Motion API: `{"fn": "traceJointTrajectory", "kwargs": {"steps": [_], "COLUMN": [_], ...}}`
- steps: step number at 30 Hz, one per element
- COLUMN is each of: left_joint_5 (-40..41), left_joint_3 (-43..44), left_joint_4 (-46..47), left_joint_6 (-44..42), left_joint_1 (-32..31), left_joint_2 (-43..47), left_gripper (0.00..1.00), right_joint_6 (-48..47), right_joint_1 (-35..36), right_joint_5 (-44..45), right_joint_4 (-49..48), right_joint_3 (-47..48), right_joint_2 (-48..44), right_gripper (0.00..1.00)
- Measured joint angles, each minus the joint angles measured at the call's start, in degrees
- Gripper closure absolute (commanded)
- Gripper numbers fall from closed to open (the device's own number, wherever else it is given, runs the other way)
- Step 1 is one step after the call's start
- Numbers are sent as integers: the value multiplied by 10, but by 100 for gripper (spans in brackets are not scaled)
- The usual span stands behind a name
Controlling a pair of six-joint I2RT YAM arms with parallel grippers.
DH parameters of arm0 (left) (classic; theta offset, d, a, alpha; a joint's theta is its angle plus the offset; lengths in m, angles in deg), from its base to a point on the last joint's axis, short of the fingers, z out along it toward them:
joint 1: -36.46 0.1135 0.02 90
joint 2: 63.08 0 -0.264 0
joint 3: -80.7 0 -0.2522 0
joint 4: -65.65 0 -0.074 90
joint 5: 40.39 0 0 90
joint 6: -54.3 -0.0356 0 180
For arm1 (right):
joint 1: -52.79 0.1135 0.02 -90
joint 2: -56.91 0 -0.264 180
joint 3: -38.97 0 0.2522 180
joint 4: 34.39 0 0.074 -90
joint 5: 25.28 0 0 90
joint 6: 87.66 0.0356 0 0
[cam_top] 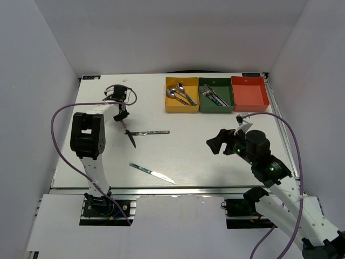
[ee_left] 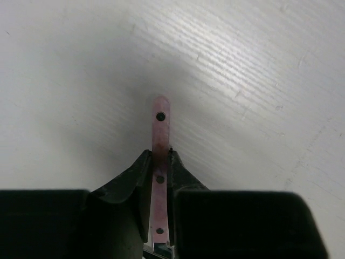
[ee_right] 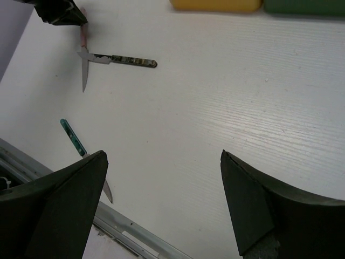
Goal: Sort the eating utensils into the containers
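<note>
left arm (cam_top: 86,137): white links, black joint housings
right arm (cam_top: 257,150): same; green lights (cam_top: 272,169) behind jaws
cables (cam_top: 53,132): purple loops
jaws: black, wedge-shaped

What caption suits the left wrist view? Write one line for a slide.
Left end effector shut on a pink-handled knife over the white table.

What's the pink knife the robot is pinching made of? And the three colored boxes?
The pink-handled knife: the handle looks like matte pink plastic with dark rivets, and its blade looks like shiny grey metal. The yellow bin, green bin and red bin look like smooth, solid-coloured plastic, though I can't be sure from here.
</note>
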Motion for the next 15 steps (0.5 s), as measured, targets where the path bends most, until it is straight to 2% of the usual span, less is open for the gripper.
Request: {"fn": "traceJointTrajectory", "kwargs": {"steps": [7,12,15], "left_joint_5": [81,190,228], "left_joint_3": [57,71,72], "left_joint_4": [-25,-80,-100], "left_joint_6": [-31,-32,-33], "left_joint_1": [1,1,2], "left_joint_2": [22,103,162], "left_gripper": [100,100,100], "right_joint_6": [20,26,33], "right_joint_1": [0,0,0], "right_joint_5": [-1,-3,-14], "right_joint_4": [-17,-25,-40], "right_joint_3": [-25,-25,-28], "right_joint_2": [-34,5,22], "right_gripper": [11,11,12]}}
